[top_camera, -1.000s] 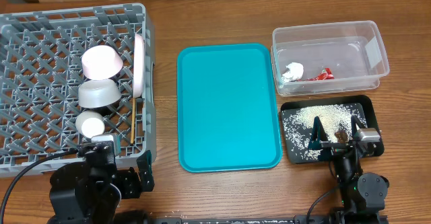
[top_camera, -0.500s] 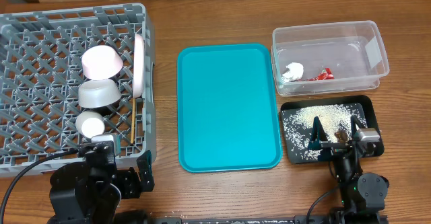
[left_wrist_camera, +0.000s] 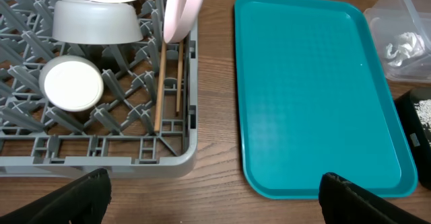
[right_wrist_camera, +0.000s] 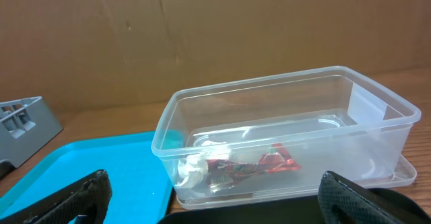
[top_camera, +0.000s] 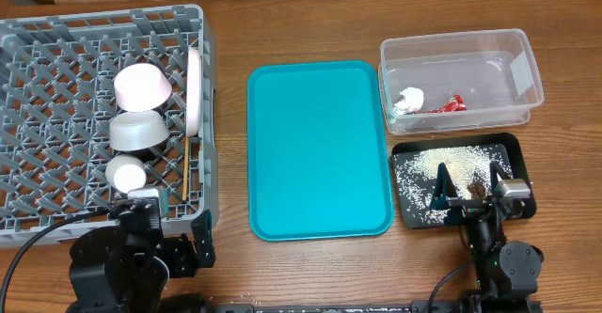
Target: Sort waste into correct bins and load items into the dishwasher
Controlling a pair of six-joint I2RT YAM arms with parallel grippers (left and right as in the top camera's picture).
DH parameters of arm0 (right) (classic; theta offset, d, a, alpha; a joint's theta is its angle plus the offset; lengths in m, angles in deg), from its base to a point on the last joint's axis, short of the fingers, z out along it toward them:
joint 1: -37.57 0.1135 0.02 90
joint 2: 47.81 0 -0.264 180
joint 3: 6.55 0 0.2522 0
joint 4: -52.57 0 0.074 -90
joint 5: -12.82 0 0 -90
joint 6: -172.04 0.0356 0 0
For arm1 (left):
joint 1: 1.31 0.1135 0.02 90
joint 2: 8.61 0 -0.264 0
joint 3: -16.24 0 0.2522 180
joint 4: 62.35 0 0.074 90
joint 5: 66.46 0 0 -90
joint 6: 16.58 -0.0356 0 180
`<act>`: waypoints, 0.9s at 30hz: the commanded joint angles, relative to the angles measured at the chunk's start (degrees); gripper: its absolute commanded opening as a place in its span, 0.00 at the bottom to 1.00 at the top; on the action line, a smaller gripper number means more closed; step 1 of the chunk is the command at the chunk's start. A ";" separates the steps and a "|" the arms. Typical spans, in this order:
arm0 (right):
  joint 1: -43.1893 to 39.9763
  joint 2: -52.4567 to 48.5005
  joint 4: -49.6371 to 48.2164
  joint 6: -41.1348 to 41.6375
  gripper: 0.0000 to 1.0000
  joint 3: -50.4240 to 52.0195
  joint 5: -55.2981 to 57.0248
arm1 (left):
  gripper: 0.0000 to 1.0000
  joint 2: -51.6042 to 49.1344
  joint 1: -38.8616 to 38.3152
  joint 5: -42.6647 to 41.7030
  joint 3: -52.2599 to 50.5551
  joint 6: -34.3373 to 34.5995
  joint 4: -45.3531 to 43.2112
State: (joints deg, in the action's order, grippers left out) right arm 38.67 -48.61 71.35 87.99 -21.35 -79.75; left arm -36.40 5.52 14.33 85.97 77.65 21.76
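The grey dish rack [top_camera: 56, 177] holds the pinkish bowl [top_camera: 141, 85], grey bowl [top_camera: 138, 131], white cup [top_camera: 125, 173] and the plate on edge [top_camera: 194, 89]. In the left wrist view two chopsticks [left_wrist_camera: 161, 83] lie in the rack beside the cup [left_wrist_camera: 71, 83]. The clear tub [top_camera: 522, 64] holds the napkin [top_camera: 409, 101] and the red-and-white wrapper [top_camera: 450, 104]; both show in the right wrist view, wrapper [right_wrist_camera: 252, 164]. The black tray [top_camera: 513, 144] holds rice [top_camera: 423, 177] and a brown bit [top_camera: 477, 191]. My left gripper [left_wrist_camera: 214, 200] is open and empty over bare wood. My right gripper [right_wrist_camera: 214, 200] is open and empty above the black tray.
A flat teal serving tray [top_camera: 318, 148] lies between the rack and the bins, with nothing on it. A cardboard wall stands behind the tub in the right wrist view [right_wrist_camera: 202, 35]. Both arm bases sit at the table's front edge.
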 commanded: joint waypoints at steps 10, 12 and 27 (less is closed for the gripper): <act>-0.44 0.61 -0.42 -0.20 1.00 0.57 -0.09 | 1.00 16.92 -5.03 0.52 -25.38 -1.40 -25.59; -0.44 0.61 -0.42 -0.20 1.00 0.57 -0.09 | 1.00 21.03 -5.60 0.37 -31.63 -0.74 -32.17; -0.44 0.61 -0.42 -0.20 1.00 0.57 -0.09 | 1.00 27.61 -6.01 3.23 -55.67 0.48 -73.42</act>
State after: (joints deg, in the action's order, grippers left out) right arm 38.67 -48.61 71.30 87.99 -21.35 -79.79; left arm -9.47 0.14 15.71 31.22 77.78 -51.63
